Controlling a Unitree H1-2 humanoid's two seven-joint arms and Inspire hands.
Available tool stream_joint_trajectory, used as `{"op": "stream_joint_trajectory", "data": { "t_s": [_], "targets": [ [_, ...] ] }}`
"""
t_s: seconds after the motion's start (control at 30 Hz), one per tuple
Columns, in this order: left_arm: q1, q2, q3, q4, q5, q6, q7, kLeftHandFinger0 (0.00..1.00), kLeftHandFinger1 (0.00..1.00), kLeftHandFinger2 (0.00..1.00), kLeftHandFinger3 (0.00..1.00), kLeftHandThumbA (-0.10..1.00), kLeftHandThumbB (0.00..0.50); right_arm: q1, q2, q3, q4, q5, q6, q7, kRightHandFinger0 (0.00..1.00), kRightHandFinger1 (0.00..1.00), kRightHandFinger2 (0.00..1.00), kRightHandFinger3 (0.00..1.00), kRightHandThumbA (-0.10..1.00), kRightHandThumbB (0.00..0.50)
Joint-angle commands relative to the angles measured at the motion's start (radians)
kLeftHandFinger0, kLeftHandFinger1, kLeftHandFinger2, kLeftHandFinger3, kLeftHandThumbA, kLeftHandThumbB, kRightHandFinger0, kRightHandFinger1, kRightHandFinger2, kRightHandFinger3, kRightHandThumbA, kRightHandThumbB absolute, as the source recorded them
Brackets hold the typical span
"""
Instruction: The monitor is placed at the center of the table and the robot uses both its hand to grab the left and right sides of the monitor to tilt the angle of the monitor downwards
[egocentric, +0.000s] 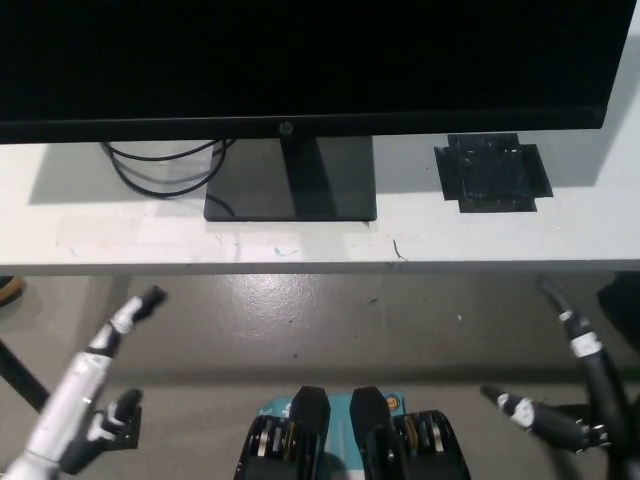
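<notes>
At table centre, head view: the monitor (300, 60) stands on its dark base (290, 192), w/ a black screen filling the top of the frame and the logo on the lower bezel just above the stand neck. The screen runs out of frame on the left; its right edge shows near the frame's upper right. The white table (120, 240) carries a loop of black cable (160, 170) just left of the base and a black taped patch (492, 172) to the right, apart from the base. Both hands are below the table edge, over the grey floor, not touching anything. The left hand (85, 400) is at lower left, white, fingers spread and pointing up toward the table, holding nothing. The right hand (575, 390) is at lower right, black, fingers splayed wide, also empty. Each sits well out to its own side, approx under the monitor's outer portions. Step in hand, as I judge it: the reach, w/ no grasp made and no tilt begun. Next move calls for lifting both hands above table height, bringing each to its side edge of the screen, closing on the bezel evenly, then pressing the top fwd so the panel tips down w/o dragging the base.
</notes>
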Motion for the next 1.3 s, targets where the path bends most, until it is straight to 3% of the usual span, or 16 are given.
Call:
{"op": "stream_joint_trajectory", "data": {
  "t_s": [0.0,0.1,0.2,0.3,0.4,0.47,0.57,0.83,0.87,0.9,1.0,1.03,1.07,1.2,1.23,1.27],
  "targets": [
    [-0.008,0.029,0.061,-0.066,-0.03,0.031,0.005,1.0,1.0,1.0,1.0,1.0,0.417,-0.025,-0.027,-0.063,-0.054,0.01,-0.048,0.02,1.0,1.0,1.0,1.0,1.0,0.437],
    [-0.014,0.043,0.102,-0.082,-0.08,0.059,-0.007,1.0,1.0,1.0,1.0,1.0,0.449,-0.034,-0.037,-0.109,-0.057,0.024,-0.048,0.02,1.0,1.0,1.0,1.0,1.0,0.428],
    [-0.021,0.031,0.15,-0.081,-0.021,0.071,0.019,1.0,1.0,1.0,1.0,1.0,0.476,-0.046,-0.041,-0.138,-0.053,0.029,-0.048,0.02,1.0,1.0,1.0,1.0,1.0,0.425],
    [-0.031,0.026,0.194,-0.089,-0.012,0.084,0.031,1.0,1.0,1.0,1.0,1.0,0.455,-0.069,-0.039,-0.173,-0.036,0.058,-0.048,0.022,1.0,1.0,1.0,1.0,1.0,0.458],
    [-0.044,0.052,0.229,-0.073,-0.06,0.079,0.011,1.0,1.0,1.0,1.0,1.0,0.426,-0.096,-0.035,-0.208,-0.025,0.075,-0.048,0.036,1.0,1.0,1.0,1.0,1.0,0.461],
    [-0.064,0.079,0.258,-0.034,-0.092,0.066,0.005,1.0,1.0,1.0,1.0,1.0,0.406,-0.12,-0.042,-0.235,-0.009,0.099,-0.048,0.053,1.0,1.0,1.0,1.0,1.0,0.441],
    [-0.103,0.098,0.316,0.002,-0.079,0.086,0.027,1.0,1.0,1.0,1.0,1.0,0.439,-0.166,-0.057,-0.269,0.011,0.127,-0.048,0.087,1.0,1.0,1.0,1.0,1.0,0.41],
    [-0.144,0.131,0.371,0.038,-0.106,0.101,0.009,1.0,1.0,1.0,1.0,1.0,0.461,-0.212,-0.052,-0.316,0.024,0.13,-0.04,0.124,1.0,1.0,1.0,1.0,1.0,0.416],
    [-0.154,0.148,0.387,0.051,-0.124,0.103,0.007,1.0,1.0,1.0,1.0,1.0,0.426,-0.234,-0.06,-0.322,0.042,0.151,-0.04,0.139,1.0,1.0,1.0,1.0,1.0,0.385],
    [-0.168,0.18,0.415,0.072,-0.147,0.117,0.007,1.0,1.0,1.0,1.0,1.0,0.424,-0.269,-0.078,-0.33,0.072,0.186,-0.037,0.16,1.0,1.0,1.0,1.0,1.0,0.356],
    [-0.174,0.187,0.426,0.075,-0.145,0.136,0.005,1.0,1.0,1.0,1.0,1.0,0.427,-0.278,-0.079,-0.341,0.083,0.193,-0.036,0.176,1.0,1.0,1.0,1.0,1.0,0.346],
    [-0.199,0.214,0.444,0.117,-0.155,0.158,0.006,1.0,1.0,1.0,1.0,1.0,0.485,-0.31,-0.102,-0.348,0.1,0.2,-0.012,0.194,1.0,1.0,1.0,1.0,1.0,0.407],
    [-0.237,0.255,0.47,0.18,-0.171,0.189,0.009,1.0,1.0,1.0,1.0,1.0,0.499,-0.357,-0.137,-0.357,0.124,0.209,0.024,0.218,1.0,1.0,1.0,1.0,1.0,0.431],
    [-0.268,0.29,0.476,0.228,-0.154,0.188,0.0,1.0,1.0,1.0,1.0,1.0,0.5,-0.407,-0.165,-0.354,0.168,0.214,0.03,0.259,1.0,1.0,1.0,1.0,1.0,0.412],
    [-0.278,0.31,0.472,0.217,-0.165,0.239,-0.015,1.0,1.0,1.0,1.0,1.0,0.498,-0.44,-0.19,-0.342,0.183,0.206,0.067,0.291,1.0,1.0,1.0,1.0,1.0,0.463],
    [-0.278,0.311,0.471,0.217,-0.166,0.24,-0.014,1.0,1.0,1.0,1.0,1.0,0.5,-0.441,-0.19,-0.342,0.184,0.207,0.067,0.293,1.0,1.0,1.0,1.0,1.0,0.466]
  ]
}}
